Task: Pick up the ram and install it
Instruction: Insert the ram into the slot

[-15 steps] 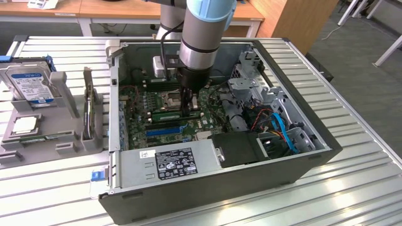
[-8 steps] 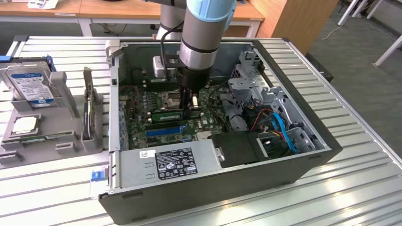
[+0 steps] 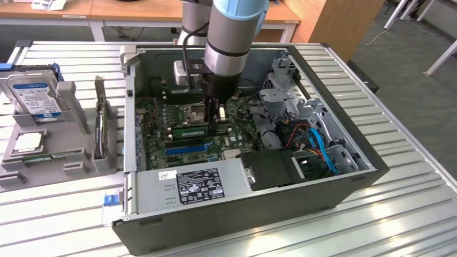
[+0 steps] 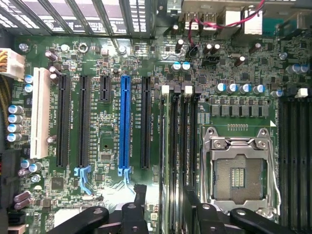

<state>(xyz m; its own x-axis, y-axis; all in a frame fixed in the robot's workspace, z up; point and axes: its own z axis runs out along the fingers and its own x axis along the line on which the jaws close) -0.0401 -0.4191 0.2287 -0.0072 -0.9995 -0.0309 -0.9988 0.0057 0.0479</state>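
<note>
Observe gripper (image 3: 214, 119) at centre of exterior view, fingers spread apart, holding nothing, low over motherboard (image 3: 160, 123). Locate ram (image 3: 189, 130) just beside gripper toward exterior view's left, lying along memory slot inside computer case (image 3: 300, 214).

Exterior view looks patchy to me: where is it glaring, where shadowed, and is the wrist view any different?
Exterior view: pale glare on the slatted table, shadow inside the computer case beneath the arm. Wrist view: the motherboard is evenly lit, without strong glare.
</note>
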